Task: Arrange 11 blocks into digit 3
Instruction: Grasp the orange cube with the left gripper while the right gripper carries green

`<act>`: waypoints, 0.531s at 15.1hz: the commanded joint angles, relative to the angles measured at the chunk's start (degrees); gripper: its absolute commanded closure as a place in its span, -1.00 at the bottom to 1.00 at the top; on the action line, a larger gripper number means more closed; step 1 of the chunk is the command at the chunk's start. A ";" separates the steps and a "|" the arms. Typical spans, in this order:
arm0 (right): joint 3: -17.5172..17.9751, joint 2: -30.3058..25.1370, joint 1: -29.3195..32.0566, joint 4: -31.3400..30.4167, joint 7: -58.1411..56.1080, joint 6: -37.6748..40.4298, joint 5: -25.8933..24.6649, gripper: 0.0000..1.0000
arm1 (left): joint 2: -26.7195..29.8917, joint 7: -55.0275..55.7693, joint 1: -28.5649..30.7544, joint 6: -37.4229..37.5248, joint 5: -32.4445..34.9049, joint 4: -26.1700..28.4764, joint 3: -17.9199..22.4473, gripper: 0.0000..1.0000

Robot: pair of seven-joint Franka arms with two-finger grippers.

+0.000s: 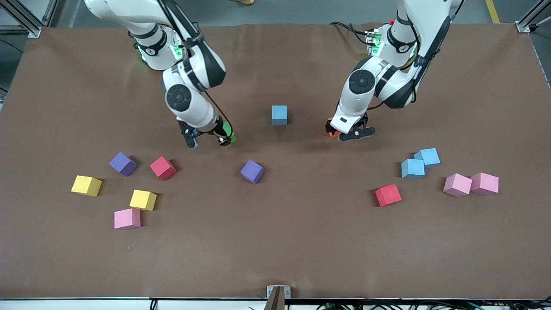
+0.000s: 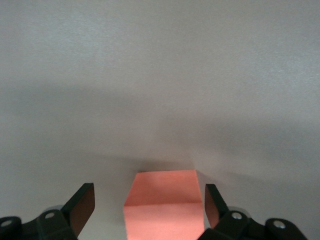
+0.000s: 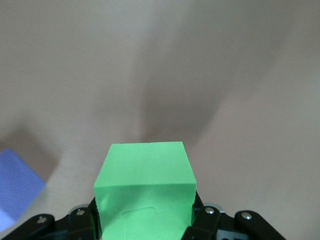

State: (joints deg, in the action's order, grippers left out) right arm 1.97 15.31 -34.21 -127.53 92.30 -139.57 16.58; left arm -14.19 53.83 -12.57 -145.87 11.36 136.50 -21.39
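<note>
My right gripper (image 1: 224, 138) is shut on a green block (image 1: 231, 137), low over the table's middle; the right wrist view shows that green block (image 3: 145, 190) filling the right gripper (image 3: 145, 220). My left gripper (image 1: 349, 132) is open and down at the table, straddling an orange block (image 1: 330, 130). In the left wrist view the orange block (image 2: 162, 205) lies between the fingers (image 2: 80, 205) with a gap on each side. A light blue block (image 1: 279, 115) stands alone between the two grippers. No digit 3 shows.
Toward the right arm's end lie purple (image 1: 123, 164), red (image 1: 163, 167), two yellow (image 1: 86, 185) (image 1: 143, 199) and pink (image 1: 127, 218) blocks. A purple block (image 1: 252, 171) lies mid-table. Toward the left arm's end lie red (image 1: 388, 195), two light blue (image 1: 413, 168) and two pink (image 1: 457, 184) blocks.
</note>
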 commanded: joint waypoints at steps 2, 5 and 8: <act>-0.39 -1.95 -4.89 -2.99 13.06 -3.68 1.70 0.43 | -0.66 -1.36 0.62 -2.22 -0.99 0.35 -0.58 -0.94; -0.39 -0.47 -8.32 -4.39 20.26 -9.21 1.70 0.43 | -1.54 -1.18 0.62 -3.01 -1.08 1.22 -0.58 -0.84; -0.30 1.64 -10.78 -5.36 24.75 -14.39 1.70 0.43 | -1.54 -0.66 0.70 -7.92 -1.08 4.47 -0.58 -0.69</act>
State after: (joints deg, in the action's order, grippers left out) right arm 1.98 16.27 -42.98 -131.03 113.89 -150.11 16.89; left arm -16.17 53.82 -12.55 -150.25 11.36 138.13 -21.40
